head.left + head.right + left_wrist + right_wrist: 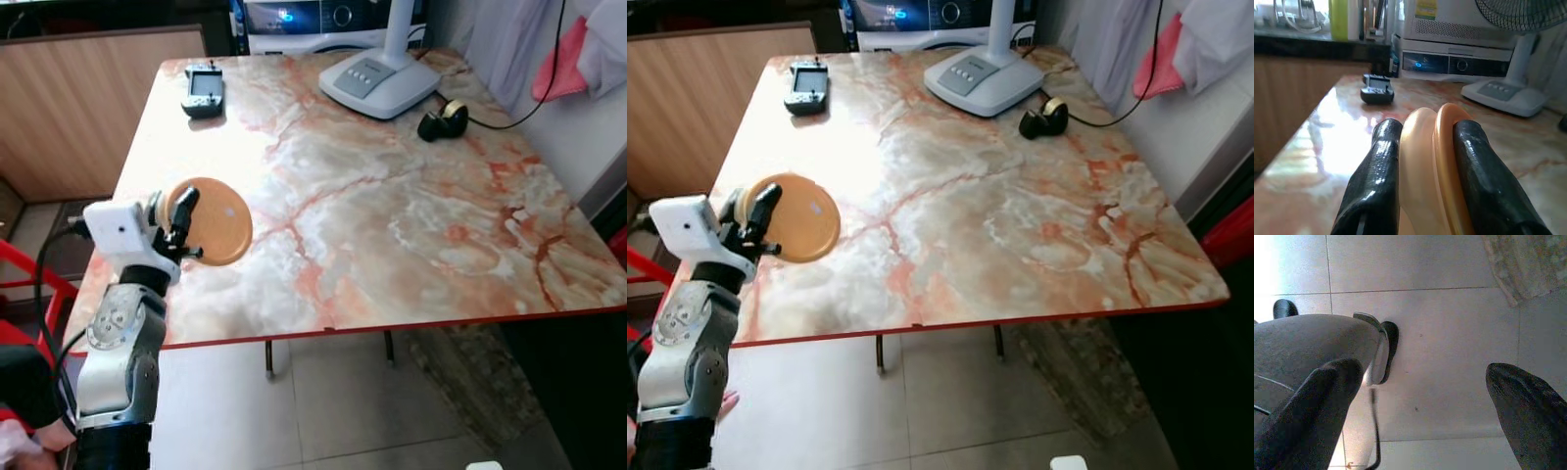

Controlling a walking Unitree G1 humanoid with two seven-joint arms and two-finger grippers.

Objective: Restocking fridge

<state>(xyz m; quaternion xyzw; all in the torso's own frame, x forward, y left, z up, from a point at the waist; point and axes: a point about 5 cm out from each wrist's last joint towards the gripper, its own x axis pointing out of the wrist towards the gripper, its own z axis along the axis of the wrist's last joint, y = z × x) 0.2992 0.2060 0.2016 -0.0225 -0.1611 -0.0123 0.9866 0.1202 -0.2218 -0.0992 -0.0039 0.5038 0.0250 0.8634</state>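
Observation:
A round tan-orange plate [217, 223] is held up over the left edge of the marble table [392, 225]. My left gripper [176, 211] is shut on its rim, one black finger on each side of it. In the left wrist view the fingers [1376, 181] clamp a cream layer and an orange layer of the plate [1435, 161] edge-on. My right gripper [1422, 382] hangs open over the tiled floor, with nothing between its fingers.
A white fan base [377, 83] and a black-and-yellow object [441, 119] on a cord stand at the table's far side. A small dark device [203, 90] lies at the far left corner. A wooden panel [78, 108] and a red frame [20, 274] are to the left.

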